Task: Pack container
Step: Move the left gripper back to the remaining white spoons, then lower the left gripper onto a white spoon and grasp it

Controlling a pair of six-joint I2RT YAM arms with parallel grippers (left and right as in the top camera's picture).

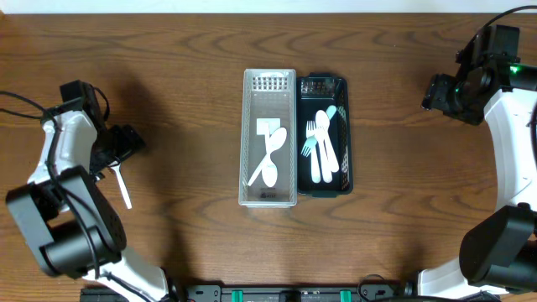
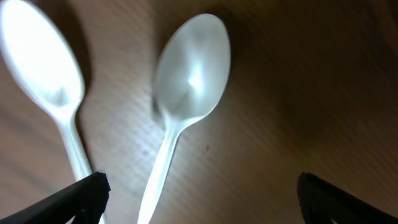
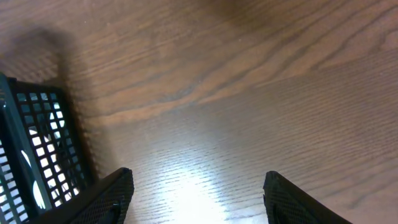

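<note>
The left fingers (image 2: 84, 193) stand wide apart and grip nothing. Between them, flat on the table (image 1: 193, 67), lie 2 loose spoons (image 2: 191, 71), white plastic, with their bowls pointing away from the wrist and their handles running back toward it. The handle of the left-hand one passes just beside a fingertip; I can't tell whether they touch. The right fingers (image 3: 109, 196) are spread as well, empty, over bare wood, with a corner of the black basket (image 1: 324, 85) just off to one side. From above, that basket sits mid-table holding white forks (image 1: 323, 149). It is pressed against a clear tray (image 1: 270, 99) with packed spoons (image 1: 270, 155) lying in it. Both arms are well apart from the 2 containers, 1 toward each end. The table is dark brown wood with a strong grain.
</note>
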